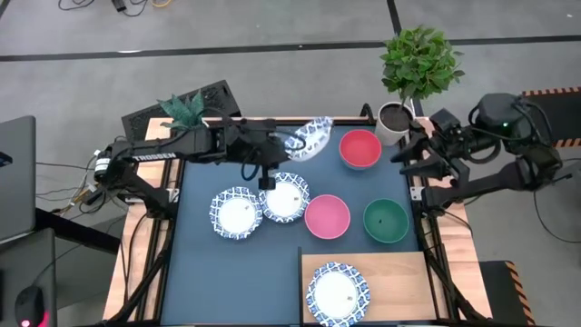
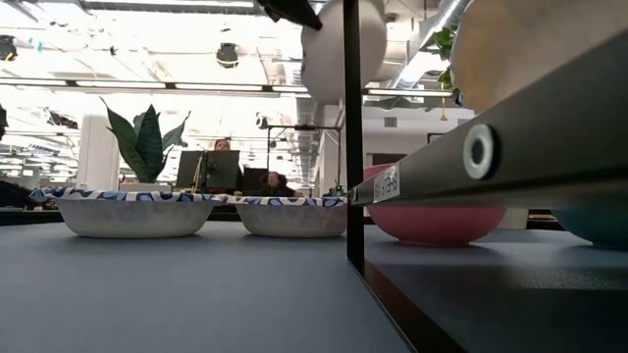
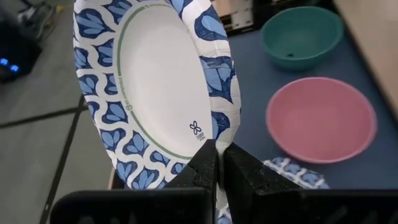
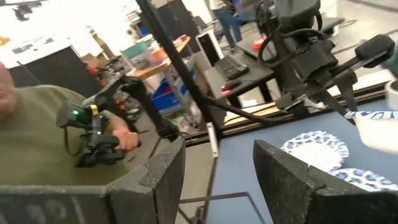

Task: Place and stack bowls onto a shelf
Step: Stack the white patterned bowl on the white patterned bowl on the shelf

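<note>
Left end effector [image 3: 217, 163]: I have it clenched on the rim of a blue-patterned bowl [image 1: 309, 138], pinched at the edge so the bowl hangs tilted, up off the table near the far edge; a rim pinch is the only hold two thin fingers get on a wide shallow bowl.
Right end effector [image 4: 214, 165]: released, fingers spread with nothing between them; I keep it parked off the table's right side beside the potted plant [image 1: 413, 68], clear of the bowls.
Shelf [image 1: 399, 272]: the light wood board lies at the table's near right corner, with one blue-patterned bowl [image 1: 338, 292] on its left part, leaving bare board beside it for other stacks.
Blue-patterned count: four, that is one lifted, one on the shelf, and two [image 1: 236, 213] [image 1: 285, 198] touching side by side on the dark table [image 1: 236, 272].
Coloured count: three, with red [image 1: 360, 149], pink [image 1: 327, 216] and green [image 1: 386, 221] one each, all on the table.
Judgement: six of seven bowls are not yet shelved; the lifted one looks meant for the matching bowl there.
</note>
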Tool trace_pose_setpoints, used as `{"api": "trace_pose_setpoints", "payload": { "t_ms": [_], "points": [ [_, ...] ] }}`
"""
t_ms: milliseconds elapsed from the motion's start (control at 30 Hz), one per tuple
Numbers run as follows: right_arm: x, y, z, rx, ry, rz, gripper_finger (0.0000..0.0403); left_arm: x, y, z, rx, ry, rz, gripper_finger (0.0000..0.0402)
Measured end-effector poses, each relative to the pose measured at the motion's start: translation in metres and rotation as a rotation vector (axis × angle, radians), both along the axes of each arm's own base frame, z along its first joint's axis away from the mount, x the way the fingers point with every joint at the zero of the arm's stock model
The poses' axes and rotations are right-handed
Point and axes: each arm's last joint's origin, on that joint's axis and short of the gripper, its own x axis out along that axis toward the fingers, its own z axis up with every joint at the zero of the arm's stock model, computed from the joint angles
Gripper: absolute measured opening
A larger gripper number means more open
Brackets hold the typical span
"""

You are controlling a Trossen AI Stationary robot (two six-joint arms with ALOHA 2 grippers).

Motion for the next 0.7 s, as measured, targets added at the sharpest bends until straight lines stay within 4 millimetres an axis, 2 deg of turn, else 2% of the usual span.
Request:
{"api": "trace_pose_setpoints", "payload": {
  "t_ms": [267, 400, 533, 700],
  "points": [
    [-0.002, 0.007, -0.002, -0.022, 0.012, 0.068, 0.0214, 0.006, -0.042, 0.006, -0.008, -0.070, -0.121, 0.0002],
    [-0.012, 0.007, -0.006, -0.059, 0.038, 0.081, 0.0214, 0.008, -0.066, 0.013, 0.003, -0.152, -0.199, 0.0002],
    [-0.025, 0.006, -0.005, -0.011, 0.043, 0.072, 0.0214, 0.008, -0.088, 0.019, -0.006, -0.225, -0.250, 0.0002],
    [-0.048, 0.005, -0.003, 0.019, 0.000, 0.073, 0.0214, 0.008, -0.102, 0.022, -0.069, -0.272, -0.219, 0.0002]
  ]
}}
